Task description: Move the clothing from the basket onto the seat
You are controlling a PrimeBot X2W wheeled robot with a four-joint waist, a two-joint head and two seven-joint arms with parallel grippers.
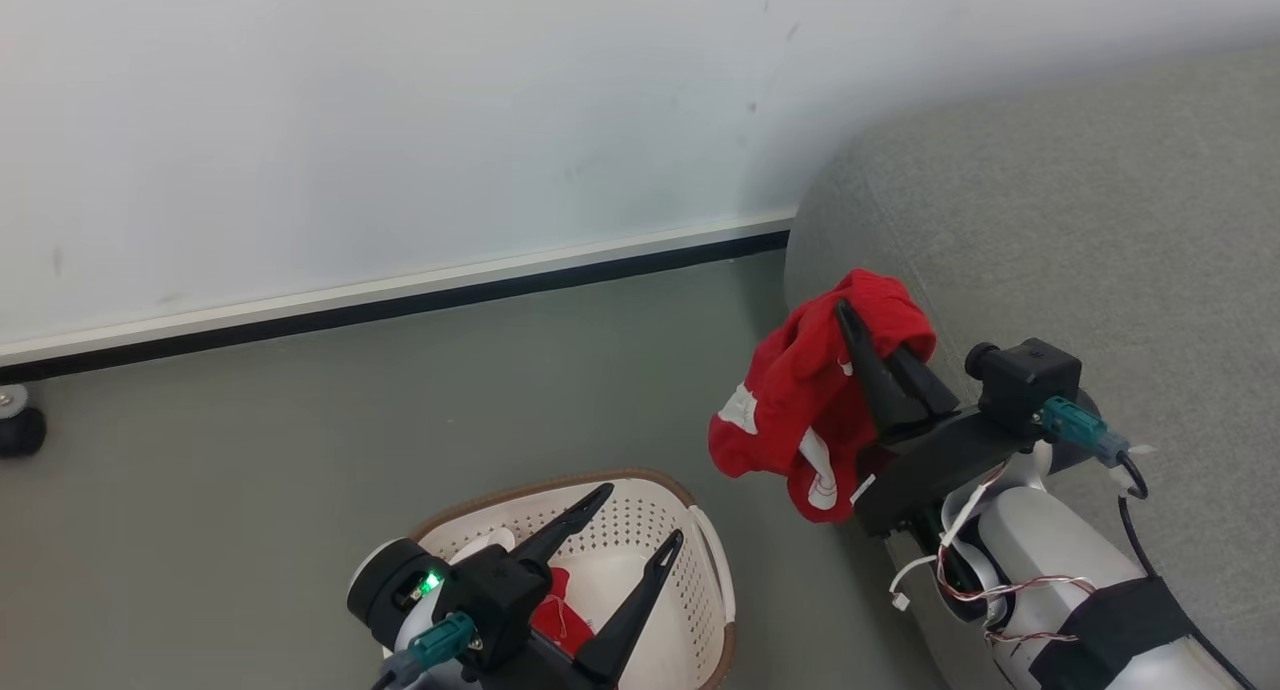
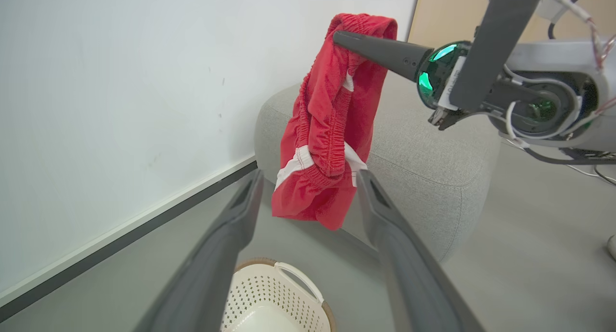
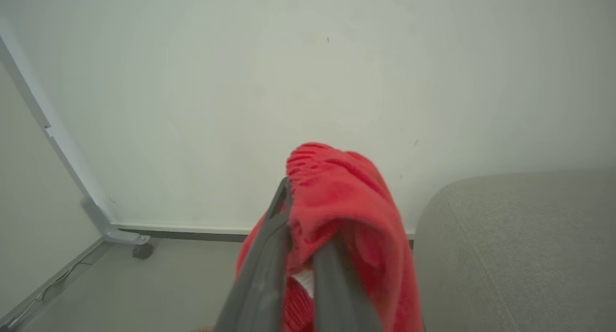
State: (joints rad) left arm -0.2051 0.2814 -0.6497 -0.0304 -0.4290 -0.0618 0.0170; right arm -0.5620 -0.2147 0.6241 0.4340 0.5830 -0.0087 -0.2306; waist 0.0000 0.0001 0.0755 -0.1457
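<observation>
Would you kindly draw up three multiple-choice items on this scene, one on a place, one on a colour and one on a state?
1. Where is the red garment?
A. Folded on a chair
B. Hanging from the right pincer, beside the sofa
C. Spread flat on top of the sofa

2. What colour is the rim of the basket?
A. Brown
B. Blue
C. Green

3. How does the left pincer stand?
A. Shut on a white cloth
B. Shut and empty
C. Open and empty, above the basket

Answers:
1 B, the fingers pinch its gathered edge and it dangles in the air.
2 A, a brown band tops the cream perforated wall.
3 C, its two fingers are spread wide, gripping nothing.
</observation>
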